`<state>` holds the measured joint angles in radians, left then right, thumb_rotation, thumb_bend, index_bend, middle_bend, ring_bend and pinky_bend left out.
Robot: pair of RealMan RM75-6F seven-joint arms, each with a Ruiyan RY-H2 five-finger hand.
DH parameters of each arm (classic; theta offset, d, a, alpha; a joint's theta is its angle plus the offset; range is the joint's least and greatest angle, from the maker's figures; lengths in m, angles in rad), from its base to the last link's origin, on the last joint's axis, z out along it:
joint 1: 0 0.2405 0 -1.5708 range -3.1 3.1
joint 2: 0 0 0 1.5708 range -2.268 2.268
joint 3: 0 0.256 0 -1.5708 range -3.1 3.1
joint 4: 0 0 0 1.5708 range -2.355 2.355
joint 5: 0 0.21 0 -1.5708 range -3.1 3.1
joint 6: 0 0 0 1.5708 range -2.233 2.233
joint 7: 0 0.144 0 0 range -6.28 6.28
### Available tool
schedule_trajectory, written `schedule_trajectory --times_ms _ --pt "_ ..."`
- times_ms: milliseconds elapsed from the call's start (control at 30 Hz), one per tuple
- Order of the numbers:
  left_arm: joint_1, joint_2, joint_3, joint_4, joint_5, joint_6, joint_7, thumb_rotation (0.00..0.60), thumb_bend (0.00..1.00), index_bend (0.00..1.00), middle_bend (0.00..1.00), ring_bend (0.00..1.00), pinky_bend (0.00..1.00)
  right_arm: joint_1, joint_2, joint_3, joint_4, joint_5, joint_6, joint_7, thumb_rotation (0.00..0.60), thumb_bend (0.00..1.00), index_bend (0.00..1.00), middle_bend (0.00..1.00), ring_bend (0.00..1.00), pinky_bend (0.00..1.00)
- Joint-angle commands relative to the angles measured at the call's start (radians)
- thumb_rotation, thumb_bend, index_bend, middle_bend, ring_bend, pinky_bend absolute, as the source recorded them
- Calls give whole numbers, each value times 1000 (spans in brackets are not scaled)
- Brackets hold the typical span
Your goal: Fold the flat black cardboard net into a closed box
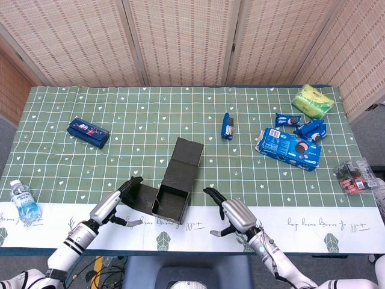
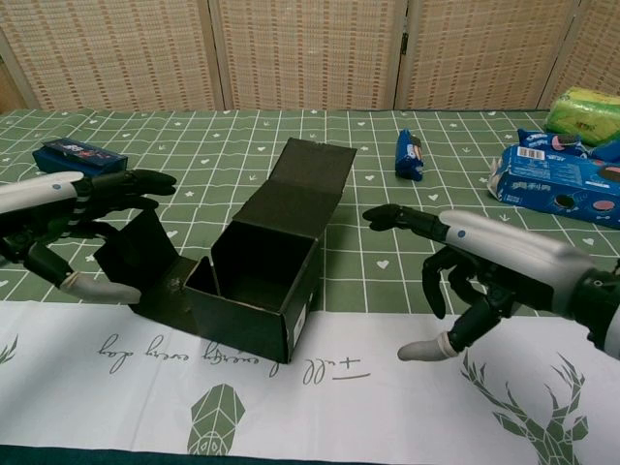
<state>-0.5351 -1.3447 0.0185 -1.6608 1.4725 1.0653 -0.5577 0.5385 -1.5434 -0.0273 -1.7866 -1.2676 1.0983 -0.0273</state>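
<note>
So the black box (image 2: 260, 291) sits at the near edge of the table, walls up, lid (image 2: 295, 194) leaning open on the far side and a left side flap (image 2: 145, 254) splayed out. Left hand (image 2: 60, 221) and right hand (image 2: 484, 276) are both spread, holding nothing. Next I'd guess: tuck that flap, then lower the lid.

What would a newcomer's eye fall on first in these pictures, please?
The black box near the table's front edge stands out: its walls are up but its lid leans open. The left hand and right hand flank it, open and apart from it. Blue snack packs lie far right.
</note>
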Motion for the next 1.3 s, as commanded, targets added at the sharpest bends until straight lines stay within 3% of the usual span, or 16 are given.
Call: schedule_trajectory --times_ms 33,200,500,833,967,1200,1300 --pt "6 8 3 -6 8 4 -7 600 109 65 44 0 339 -18 -48 28 -17 101 -40 7 600 0 0 0 596 846" --pt "15 22 3 -16 26 17 -27 600 108 61 38 0 338 -14 -131 77 -3 195 -76 19 600 0 0 0 584 846" --pt "36 44 6 -13 46 41 -75 600 108 61 38 0 338 20 -288 165 109 260 -78 -26 600 0 0 0 583 846" --pt "57 61 8 4 51 57 -116 600 109 61 38 0 338 78 -375 255 257 310 -128 -48 600 0 0 0 583 846" --pt "64 67 10 2 55 62 -122 600 109 61 38 0 338 85 -378 267 276 313 -140 -46 600 0 0 0 583 846" --pt "68 76 13 -8 65 62 -130 600 109 58 38 0 338 40 -359 227 220 289 -123 -6 600 0 0 0 582 846" --pt "65 75 12 -10 68 54 -132 600 109 56 32 0 337 42 -382 235 234 289 -124 4 600 0 0 0 581 846"
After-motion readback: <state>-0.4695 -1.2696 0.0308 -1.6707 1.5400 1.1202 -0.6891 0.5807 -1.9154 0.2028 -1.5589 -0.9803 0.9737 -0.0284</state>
